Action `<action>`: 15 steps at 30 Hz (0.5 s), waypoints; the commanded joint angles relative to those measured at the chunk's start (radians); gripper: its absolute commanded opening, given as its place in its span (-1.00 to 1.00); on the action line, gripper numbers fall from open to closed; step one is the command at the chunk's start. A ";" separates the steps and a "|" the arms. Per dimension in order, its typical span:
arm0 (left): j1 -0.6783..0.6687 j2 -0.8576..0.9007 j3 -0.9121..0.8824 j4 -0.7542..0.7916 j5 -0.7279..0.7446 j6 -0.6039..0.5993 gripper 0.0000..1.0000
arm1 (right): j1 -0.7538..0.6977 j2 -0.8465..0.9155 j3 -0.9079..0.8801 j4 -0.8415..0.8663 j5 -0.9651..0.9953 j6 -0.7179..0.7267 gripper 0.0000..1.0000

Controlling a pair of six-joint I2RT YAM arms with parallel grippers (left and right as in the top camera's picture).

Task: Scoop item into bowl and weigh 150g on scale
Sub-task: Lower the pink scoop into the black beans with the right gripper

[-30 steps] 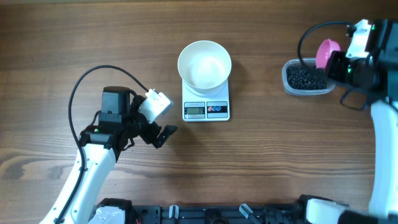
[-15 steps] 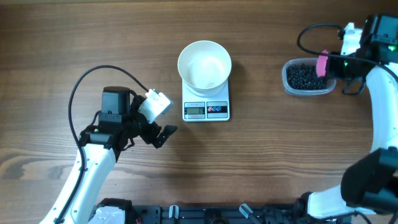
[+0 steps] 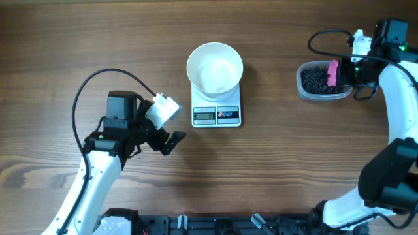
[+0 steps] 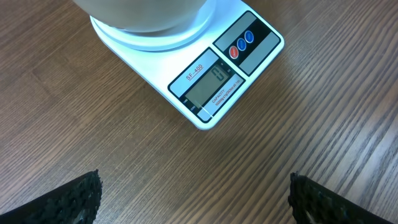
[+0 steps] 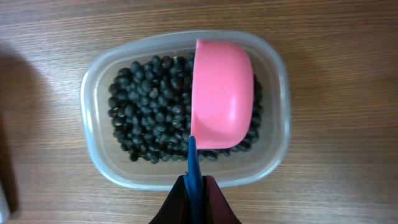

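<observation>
The white bowl stands on the white scale at mid-table; the left wrist view shows the scale with a lit display and the bowl's base at the top edge. The dark round item pieces fill a clear plastic container at the right. My right gripper is shut on the blue handle of a pink scoop, whose rounded back lies over the right half of the pieces. My left gripper hangs open over bare wood, below-left of the scale.
The container's rim rises around the scoop. A black cable loops over the table behind the left arm. The right arm's cable arcs above the container. Bare wood lies between the scale and the container.
The right arm has carried the pink scoop from the container's far right edge leftward and down among the pieces, turning it. The left arm has not moved.
</observation>
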State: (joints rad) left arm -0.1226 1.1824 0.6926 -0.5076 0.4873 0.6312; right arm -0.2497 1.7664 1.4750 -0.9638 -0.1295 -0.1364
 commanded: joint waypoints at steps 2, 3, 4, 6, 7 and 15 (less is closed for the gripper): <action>-0.006 -0.010 -0.010 0.002 0.019 0.019 1.00 | 0.001 0.044 -0.012 -0.034 -0.082 -0.022 -0.91; -0.006 -0.010 -0.010 0.002 0.019 0.019 1.00 | 0.001 0.044 -0.012 -0.045 -0.082 -0.022 -0.91; -0.006 -0.010 -0.010 0.002 0.019 0.019 1.00 | 0.001 0.044 -0.012 -0.050 -0.085 -0.022 -0.91; -0.006 -0.010 -0.010 0.002 0.019 0.019 1.00 | 0.001 0.044 -0.016 -0.054 -0.113 -0.031 -0.91; -0.006 -0.010 -0.010 0.002 0.019 0.019 1.00 | 0.001 0.044 -0.023 -0.051 -0.129 -0.041 -0.91; -0.006 -0.010 -0.010 0.002 0.019 0.019 1.00 | 0.001 0.044 -0.085 -0.008 -0.224 -0.043 -0.92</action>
State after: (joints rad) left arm -0.1226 1.1824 0.6926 -0.5076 0.4873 0.6312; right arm -0.2520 1.7802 1.4296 -0.9695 -0.2588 -0.1627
